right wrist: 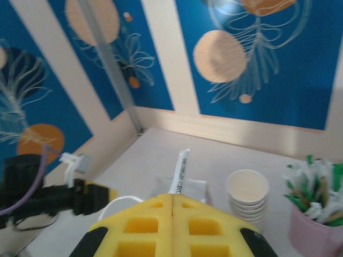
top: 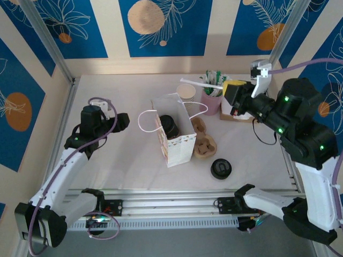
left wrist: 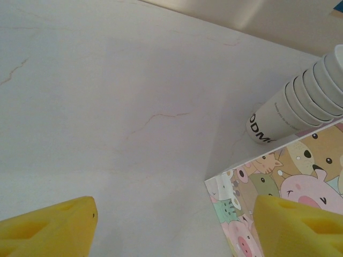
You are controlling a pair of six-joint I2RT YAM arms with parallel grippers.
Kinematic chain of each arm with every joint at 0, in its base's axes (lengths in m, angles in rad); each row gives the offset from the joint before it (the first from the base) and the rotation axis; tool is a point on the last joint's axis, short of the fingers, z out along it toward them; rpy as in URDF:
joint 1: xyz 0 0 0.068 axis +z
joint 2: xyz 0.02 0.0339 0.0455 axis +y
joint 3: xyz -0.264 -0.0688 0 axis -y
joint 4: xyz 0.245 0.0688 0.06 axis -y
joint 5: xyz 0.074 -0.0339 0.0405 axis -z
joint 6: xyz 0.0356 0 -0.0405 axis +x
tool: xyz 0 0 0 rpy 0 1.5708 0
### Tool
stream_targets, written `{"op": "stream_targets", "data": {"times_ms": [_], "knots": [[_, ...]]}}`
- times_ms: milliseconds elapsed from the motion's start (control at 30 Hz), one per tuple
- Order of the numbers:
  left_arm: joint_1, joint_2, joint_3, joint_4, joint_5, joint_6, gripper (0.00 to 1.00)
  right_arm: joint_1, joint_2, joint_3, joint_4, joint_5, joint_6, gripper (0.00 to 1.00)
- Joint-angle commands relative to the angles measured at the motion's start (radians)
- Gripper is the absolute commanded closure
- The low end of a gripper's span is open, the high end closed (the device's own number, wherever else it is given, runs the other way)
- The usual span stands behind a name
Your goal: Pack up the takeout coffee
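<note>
In the bag, we judge the takeout coffee light, crushable: hold its sides gently. Left tool wide; right tool pinches a straw.

1. Top external: above and behind the arm bases, looking down over the whole table.
2. Left wrist: close over the table's left part, facing down past the left fingers to the gift bag and the cup stack.
3. Right wrist: high at the far right, facing left over the right fingers and a wrapped straw. All three views share the cup stack.

The black-lidded paper coffee cup sat inside the white paper gift bag; cream paper cups stood stacked behind, a flat black plastic lid front-right.
</note>
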Motion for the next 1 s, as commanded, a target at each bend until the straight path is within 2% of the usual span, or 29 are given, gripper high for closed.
{"op": "stream_targets", "data": {"times_ms": [0,300,700,967], "knots": [[-0.01,-0.015,-0.009,0.036,0.02,0.023,0.23,0.025,-0.022,-0.031,-0.014,-0.11,0.018,1.0],[-0.01,-0.018,-0.021,0.06,0.045,0.03,0.23,0.112,0.01,-0.075,-0.112,-0.062,-0.032,1.0],[-0.014,-0.012,-0.029,0.069,0.051,0.022,0.23,0.315,0.213,-0.062,-0.298,0.294,-0.151,1.0],[-0.015,-0.004,-0.029,0.066,0.053,0.019,0.23,0.402,0.331,-0.062,-0.311,0.371,-0.185,1.0]]}}
